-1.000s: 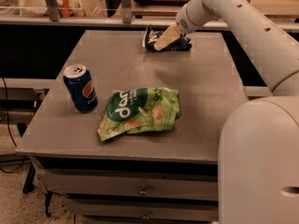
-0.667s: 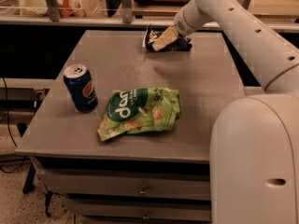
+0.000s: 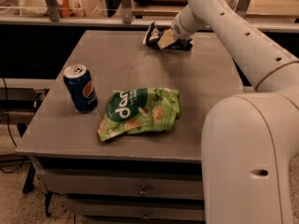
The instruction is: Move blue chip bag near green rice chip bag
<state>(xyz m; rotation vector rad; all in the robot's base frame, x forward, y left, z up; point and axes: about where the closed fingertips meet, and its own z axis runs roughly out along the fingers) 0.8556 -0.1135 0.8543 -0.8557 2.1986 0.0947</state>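
The blue chip bag (image 3: 150,34) lies at the far edge of the grey table (image 3: 201,83), dark navy with white markings, its left end turned up. My gripper (image 3: 164,40) is down on the middle of this bag, reaching in from the right, and part of the bag shows on its far side. The green rice chip bag (image 3: 140,112) lies flat and wrinkled near the table's front middle, well apart from the blue bag and the gripper.
A blue Pepsi can (image 3: 81,87) stands upright at the front left, just left of the green bag. My white arm (image 3: 243,36) spans the table's right side, and its large base link (image 3: 247,157) fills the lower right. Drawers sit under the tabletop.
The arm's upper links have swung closer to the camera and fill more of the right side. The gripper stays at the blue chip bag. The bags and can have not moved.
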